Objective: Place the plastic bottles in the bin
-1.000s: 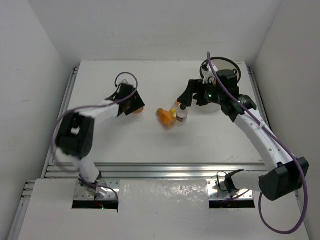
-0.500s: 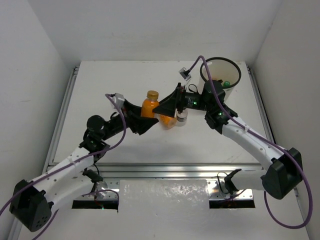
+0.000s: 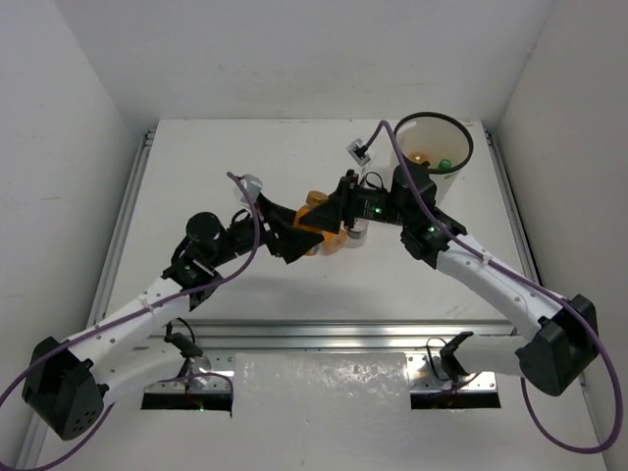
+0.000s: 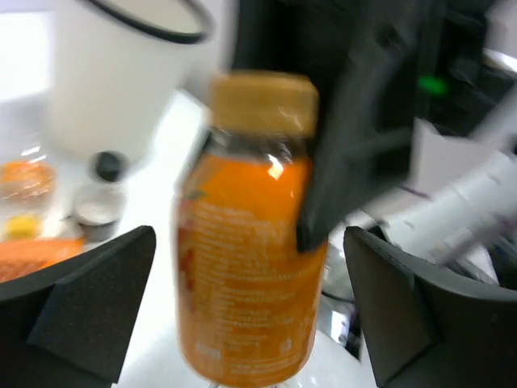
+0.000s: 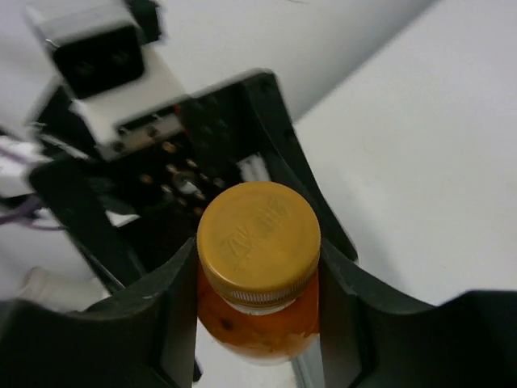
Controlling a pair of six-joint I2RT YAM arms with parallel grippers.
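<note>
An orange bottle (image 4: 250, 242) with a gold cap (image 5: 258, 238) hangs upright above the table between both arms. My right gripper (image 5: 258, 275) is shut on it just below the cap. My left gripper (image 4: 250, 323) stands open around the bottle's lower body, with its fingers well clear on both sides. In the top view the two grippers meet at mid-table, the left gripper (image 3: 294, 233) beside the right gripper (image 3: 334, 211). Another orange bottle (image 3: 329, 238) lies on the table below them, next to a clear bottle with a black cap (image 4: 101, 202). The white bin (image 3: 461, 132) stands at the far right.
Inside the bin lie a green bottle (image 3: 444, 164) and something orange (image 3: 422, 157). White walls close in the table on three sides. A metal rail (image 3: 314, 332) runs along the near edge.
The right gripper has shut on the orange bottle's neck and the left gripper has opened off its body. The bottle and the left gripper have shifted slightly to the right.
</note>
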